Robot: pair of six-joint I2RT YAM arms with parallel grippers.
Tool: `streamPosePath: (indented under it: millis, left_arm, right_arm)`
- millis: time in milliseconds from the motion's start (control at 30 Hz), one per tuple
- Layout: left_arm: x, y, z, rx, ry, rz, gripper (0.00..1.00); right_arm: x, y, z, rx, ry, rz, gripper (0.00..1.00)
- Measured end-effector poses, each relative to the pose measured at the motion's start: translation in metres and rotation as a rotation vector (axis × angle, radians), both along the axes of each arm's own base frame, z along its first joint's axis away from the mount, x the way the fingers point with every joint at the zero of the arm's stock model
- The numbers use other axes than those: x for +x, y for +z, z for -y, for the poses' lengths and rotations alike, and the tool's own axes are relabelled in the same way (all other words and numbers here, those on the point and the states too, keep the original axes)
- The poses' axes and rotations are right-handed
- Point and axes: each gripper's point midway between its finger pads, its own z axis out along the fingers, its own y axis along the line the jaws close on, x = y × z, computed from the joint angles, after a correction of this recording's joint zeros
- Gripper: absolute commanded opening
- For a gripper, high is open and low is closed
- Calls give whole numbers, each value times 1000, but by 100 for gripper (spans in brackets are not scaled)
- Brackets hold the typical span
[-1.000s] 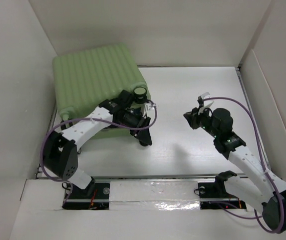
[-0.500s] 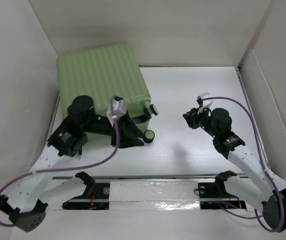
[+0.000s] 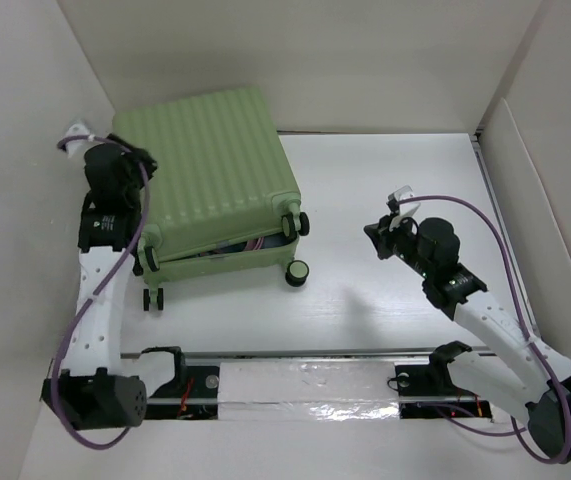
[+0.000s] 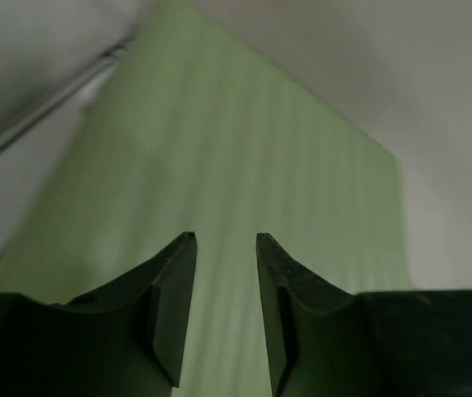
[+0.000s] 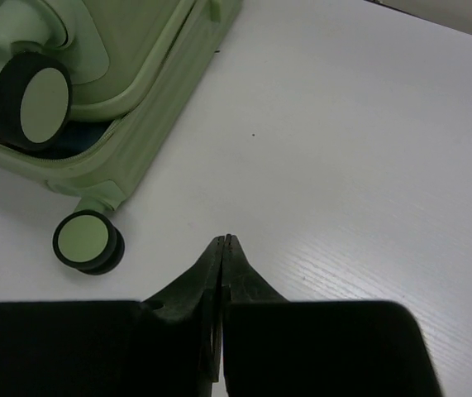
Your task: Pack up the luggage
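The luggage, a light-green ribbed suitcase, lies at the back left of the table. Its lid is down, with a narrow gap at the front edge where blue lining shows. My left gripper is at the suitcase's left edge. In the left wrist view it is open over the ribbed shell, with nothing between its fingers. My right gripper hovers over bare table to the right of the suitcase. In the right wrist view it is shut and empty, near a wheel.
White walls enclose the table on the left, back and right. The suitcase's wheels stick out at its front right corner. A taped strip runs along the near edge between the arm bases.
My left arm has swung from the suitcase's front edge round to its left side. The lid has come down lower. My right gripper has closed and stayed roughly in place.
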Motion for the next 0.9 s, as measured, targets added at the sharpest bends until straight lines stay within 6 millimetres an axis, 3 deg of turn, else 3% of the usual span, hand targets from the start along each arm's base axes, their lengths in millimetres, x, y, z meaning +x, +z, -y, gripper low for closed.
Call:
streamPosePath:
  millis: [100, 167, 233, 300, 467, 633, 767, 900]
  left_arm:
    - [-10, -45, -91, -64, 260, -80, 25]
    - [-27, -70, -138, -94, 405, -123, 25]
    - [-41, -94, -166, -113, 498, -158, 25]
    - [-49, -119, -174, -122, 534, -205, 25]
    - [-45, -176, -164, -163, 484, -314, 21]
    - [-45, -229, -134, -210, 396, -420, 20]
    - [-41, -225, -103, -180, 342, -363, 20]
    - [-48, -229, -46, -116, 222, -350, 20]
  right_arm:
    - [-1, 0, -1, -3, 3, 2, 4]
    - [-2, 0, -3, -3, 8, 3, 4]
    - [-2, 1, -3, -2, 9, 4, 4]
    - [-3, 1, -4, -3, 13, 4, 5]
    - [-5, 5, -5, 2, 19, 16, 5]
    - [-5, 11, -2, 8, 0, 36, 5]
    - [-5, 13, 4, 4, -28, 41, 6]
    - [-10, 27, 15, 17, -74, 81, 10]
